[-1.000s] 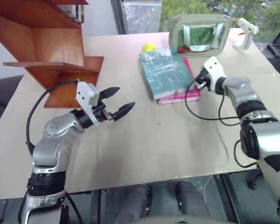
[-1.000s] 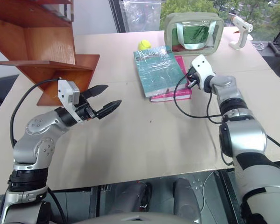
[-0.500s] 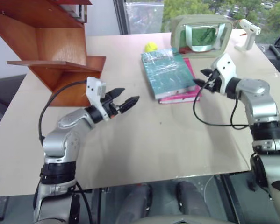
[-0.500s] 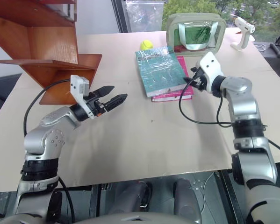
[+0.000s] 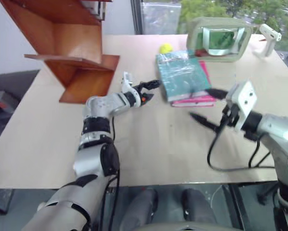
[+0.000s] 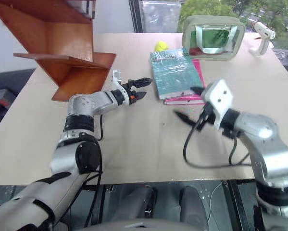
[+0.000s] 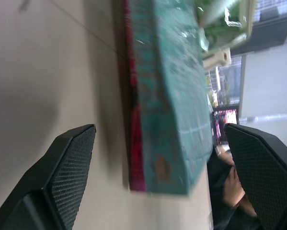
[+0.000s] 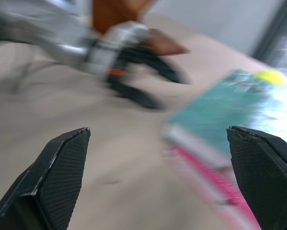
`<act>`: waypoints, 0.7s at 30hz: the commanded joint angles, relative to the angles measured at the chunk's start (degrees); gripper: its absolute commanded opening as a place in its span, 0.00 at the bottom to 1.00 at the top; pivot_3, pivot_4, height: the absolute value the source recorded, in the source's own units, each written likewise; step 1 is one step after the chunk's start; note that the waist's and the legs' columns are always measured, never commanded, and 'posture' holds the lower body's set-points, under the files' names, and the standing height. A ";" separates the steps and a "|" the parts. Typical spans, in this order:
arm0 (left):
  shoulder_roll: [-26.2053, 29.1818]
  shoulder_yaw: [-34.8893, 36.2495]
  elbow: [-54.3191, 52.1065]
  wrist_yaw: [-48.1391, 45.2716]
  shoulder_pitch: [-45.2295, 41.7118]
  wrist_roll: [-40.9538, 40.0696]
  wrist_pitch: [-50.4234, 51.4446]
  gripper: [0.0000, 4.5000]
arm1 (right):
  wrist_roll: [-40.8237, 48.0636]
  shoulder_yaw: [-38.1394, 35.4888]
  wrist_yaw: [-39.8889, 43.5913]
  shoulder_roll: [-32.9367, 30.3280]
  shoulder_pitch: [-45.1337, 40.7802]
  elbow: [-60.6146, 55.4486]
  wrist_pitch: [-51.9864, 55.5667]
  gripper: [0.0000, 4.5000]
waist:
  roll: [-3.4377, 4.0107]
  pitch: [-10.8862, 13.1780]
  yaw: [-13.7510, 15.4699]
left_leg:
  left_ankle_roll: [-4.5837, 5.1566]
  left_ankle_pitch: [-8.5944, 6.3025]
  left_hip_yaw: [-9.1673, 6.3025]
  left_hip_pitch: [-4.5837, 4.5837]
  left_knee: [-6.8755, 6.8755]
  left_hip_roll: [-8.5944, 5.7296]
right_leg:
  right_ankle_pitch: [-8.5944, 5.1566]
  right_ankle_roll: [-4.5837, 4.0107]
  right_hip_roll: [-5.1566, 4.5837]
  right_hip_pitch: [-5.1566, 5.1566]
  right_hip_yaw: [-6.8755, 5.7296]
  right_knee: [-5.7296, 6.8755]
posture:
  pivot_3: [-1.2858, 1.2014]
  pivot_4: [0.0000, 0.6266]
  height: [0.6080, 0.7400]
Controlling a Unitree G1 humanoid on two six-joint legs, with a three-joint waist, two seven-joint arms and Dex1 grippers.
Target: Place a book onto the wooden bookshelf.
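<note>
- Right gripper [image 5: 207, 105]: pulling back from the books toward the near edge of the desk [image 5: 148, 154]; a second ago it sat closed at the right side of the stack, now its jaws are spread wide and holding nothing.
- Left gripper [image 5: 150, 90]: reaching across from the shelf side, now just beside the left edge of the book [image 5: 182, 76]; jaws spread, framing the book's near end in the left wrist view, not touching it.
- Book: lying flat on the pink book [image 5: 201, 99], well apart from the wooden bookshelf [image 5: 71, 48]; not lifted.
- Judgement: the arms appear to be trading roles, the left one lining up for the grasp; placing is not begun.
- Other items: yellow ball [image 5: 166, 48] and clear-fronted pouch [image 5: 219, 39] behind the books.
- Hard to make out: the right wrist view is smeared; the pink book is mostly covered; the top of the bookshelf is cut off; whether the left jaws span the book's full thickness cannot be told.
</note>
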 commanded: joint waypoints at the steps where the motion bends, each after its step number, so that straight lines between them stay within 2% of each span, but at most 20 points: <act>1: 0.05 0.79 7.07 -4.06 -4.54 1.52 -4.72 1.00 | 4.73 -6.07 -3.36 -0.97 1.29 -7.07 3.47 0.99 | 0.00 0.00 -0.18 | 0.00 0.00 0.05 0.02 0.00 -0.03 | 0.01 0.01 -0.02 0.00 0.06 0.01 | 0.52 0.24 0.97; 6: -1.32 0.34 14.26 -7.81 -8.86 4.77 -9.32 1.00 | 9.07 -12.17 -8.84 -3.45 7.31 -12.51 4.88 0.99 | -0.05 -0.01 0.05 | 0.03 -0.01 0.07 0.03 -0.01 -0.05 | 0.03 0.06 -0.05 0.00 0.09 0.00 | 0.52 0.24 0.97; 12: -3.07 1.27 17.39 -8.82 -10.26 6.80 -12.20 1.00 | 12.23 -12.34 -15.26 -6.82 10.45 -12.51 2.85 0.99 | -0.06 -0.01 -0.06 | 0.03 -0.01 0.12 0.05 -0.01 -0.06 | 0.04 0.07 -0.08 0.01 0.13 0.02 | 0.52 0.24 0.97; 13: -3.32 1.67 17.68 -8.60 -10.31 6.88 -12.47 0.88 | 12.87 -12.21 -16.47 -7.46 10.79 -12.51 2.40 1.00 | -0.06 -0.01 -0.07 | 0.03 -0.01 0.12 0.05 -0.01 -0.05 | 0.04 0.07 -0.07 0.01 0.14 0.02 | 0.52 0.24 0.97; 14: -3.50 2.02 17.86 -8.42 -10.29 6.88 -12.58 0.82 | 13.50 -12.11 -17.49 -8.00 10.91 -12.51 2.07 1.00 | -0.06 -0.01 -0.05 | 0.03 -0.01 0.12 0.05 -0.01 -0.04 | 0.04 0.07 -0.06 0.01 0.14 0.02 | 0.52 0.24 0.97; 19: -3.45 4.18 17.20 -6.67 -9.69 6.07 -10.91 0.29 | 16.73 -11.78 -21.69 -11.22 11.39 -12.51 0.60 1.00 | -0.09 -0.02 -0.03 | 0.03 -0.01 0.12 0.05 0.00 -0.04 | 0.04 0.07 -0.06 0.01 0.14 0.03 | 0.52 0.24 0.97; 20: -3.35 4.46 16.47 -6.17 -9.29 5.93 -10.35 0.20 | 17.17 -11.70 -22.27 -11.74 11.47 -12.51 0.41 1.00 | -0.09 -0.02 -0.03 | 0.03 -0.01 0.12 0.06 0.00 -0.04 | 0.04 0.07 -0.06 0.02 0.14 0.03 | 0.52 0.24 0.97; 21: -3.30 4.87 15.77 -5.54 -8.90 5.67 -9.88 0.17 | 17.63 -11.67 -22.77 -12.21 11.73 -12.51 0.11 1.00 | -0.09 -0.02 -0.01 | 0.03 -0.01 0.12 0.06 0.00 -0.04 | 0.04 0.07 -0.06 0.02 0.14 0.03 | 0.52 0.24 0.97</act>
